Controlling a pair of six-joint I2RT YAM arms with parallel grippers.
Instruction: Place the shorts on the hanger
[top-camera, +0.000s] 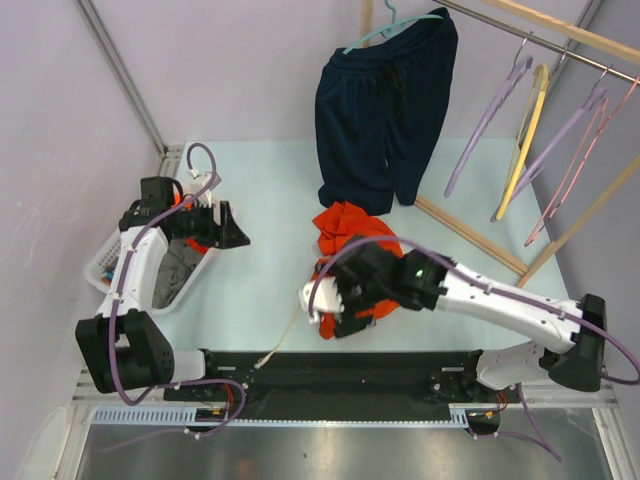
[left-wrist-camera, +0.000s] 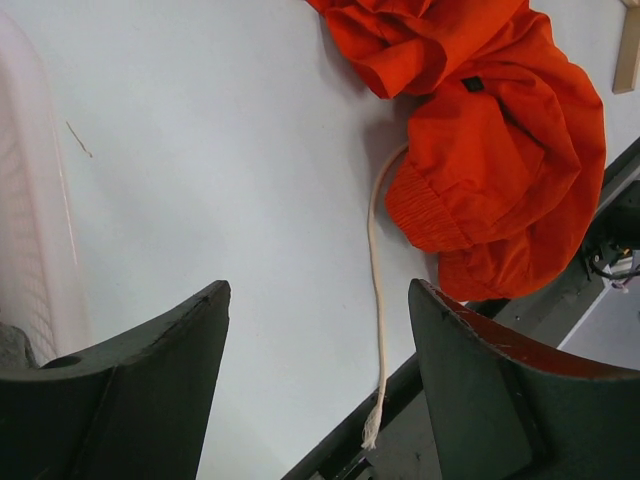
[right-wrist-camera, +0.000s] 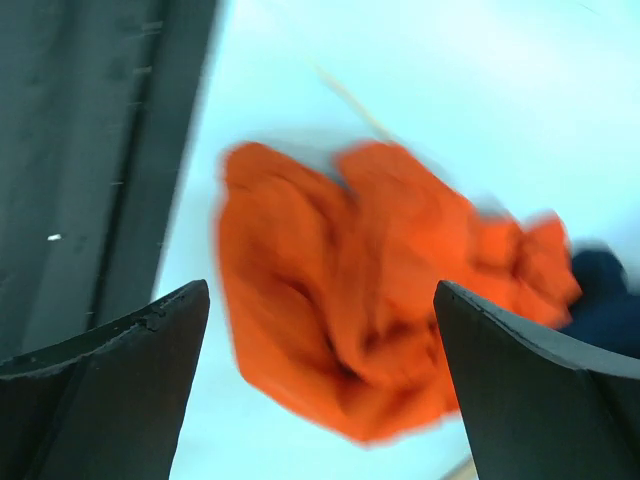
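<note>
Barely started tbh. Shorts (top-camera: 343, 222) crumpled at tabletop (top-camera: 262, 180) centre, hanger (top-camera: 482, 128) on rack (top-camera: 560, 38) at 2 o'clock, well apart. Right hand (right-wrist-camera: 320, 292) wide, hovering over them, gripping nothing. Left hand (left-wrist-camera: 318, 288) wide too, 9 o'clock side. Everything left.

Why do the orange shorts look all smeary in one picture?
Right wrist view: the shorts are blurred with smeared edges, probably motion blur; left wrist view: shorts and drawstring look sharp; top view: evenly lit and clear.
</note>
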